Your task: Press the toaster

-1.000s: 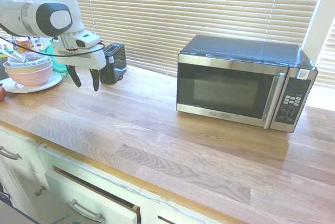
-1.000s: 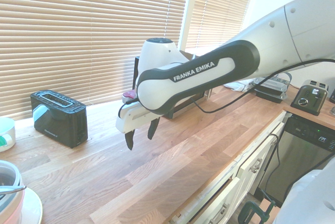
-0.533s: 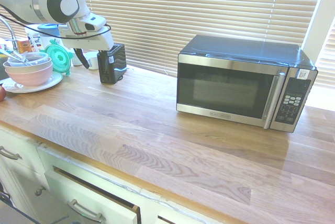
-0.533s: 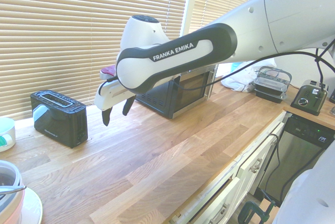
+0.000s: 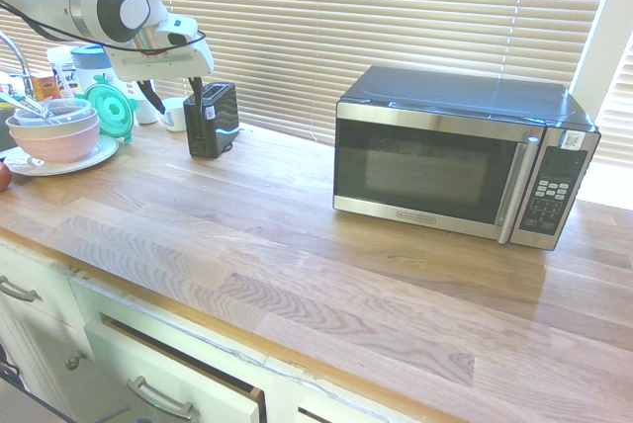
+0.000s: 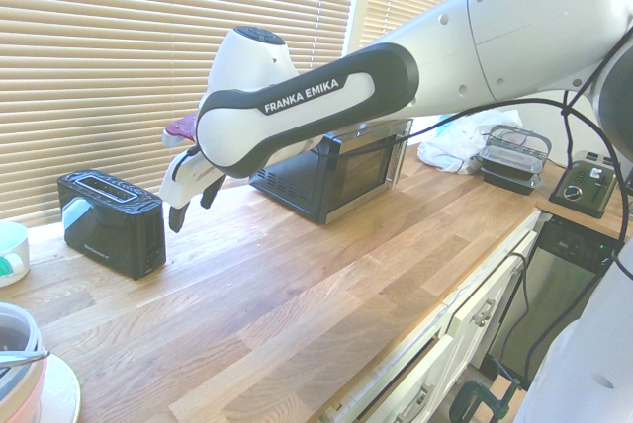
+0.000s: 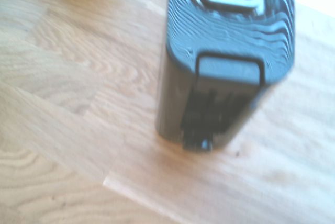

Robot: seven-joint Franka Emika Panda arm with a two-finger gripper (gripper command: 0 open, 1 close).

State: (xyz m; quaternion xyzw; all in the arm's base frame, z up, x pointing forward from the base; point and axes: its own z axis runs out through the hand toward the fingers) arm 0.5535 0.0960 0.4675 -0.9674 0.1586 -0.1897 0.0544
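Toaster (image 6: 114, 223): upright on the wooden counter (image 6: 297, 304), near the blinds (likely parked there for clearance).
Gripper (image 6: 193, 215): fingers spread, empty, beside the toaster, presumably angled down to reach its lever.

Kitchen: microwave (image 5: 450, 161), bowls (image 5: 56, 141); drawers (image 5: 163, 379) under worktop (image 5: 267, 235).

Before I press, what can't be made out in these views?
- Small black boxy toaster: lever marking in the wrist view, blurred.
- Black-and-steel microwave: keypad lettering in the first exterior view, too small.
- Pink bowl: cut off by the left edge of the second exterior view.
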